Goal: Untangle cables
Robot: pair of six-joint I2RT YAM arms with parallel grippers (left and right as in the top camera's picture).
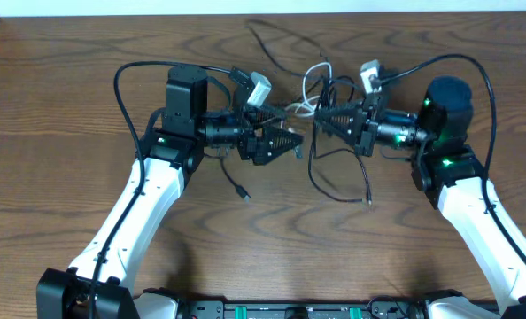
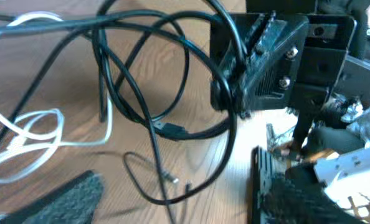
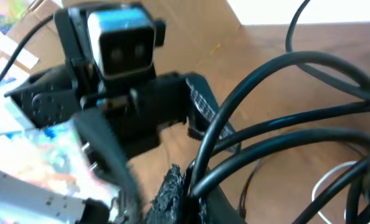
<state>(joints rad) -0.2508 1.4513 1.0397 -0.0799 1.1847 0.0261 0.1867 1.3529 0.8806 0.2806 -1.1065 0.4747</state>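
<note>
Above the wood-grain table [image 1: 59, 221] hang the cables [image 1: 327, 86], knotted near the middle of its far edge. The right gripper [image 1: 323, 120] is clenched on several black cords. The left gripper [image 1: 290, 142] stands released, holding nothing. Hauling the clamped bunch whole could cinch the loops tighter (the white cord [image 1: 309, 84] lies among them) or drag everything along.

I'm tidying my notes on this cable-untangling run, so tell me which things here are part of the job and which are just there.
Part of the job: thin black cords with small plugs; thin white cord; right pincer, shut on the black cords; left pincer, open.
Just there: brown wooden table; thicker black cables fixed to the arms.
</note>
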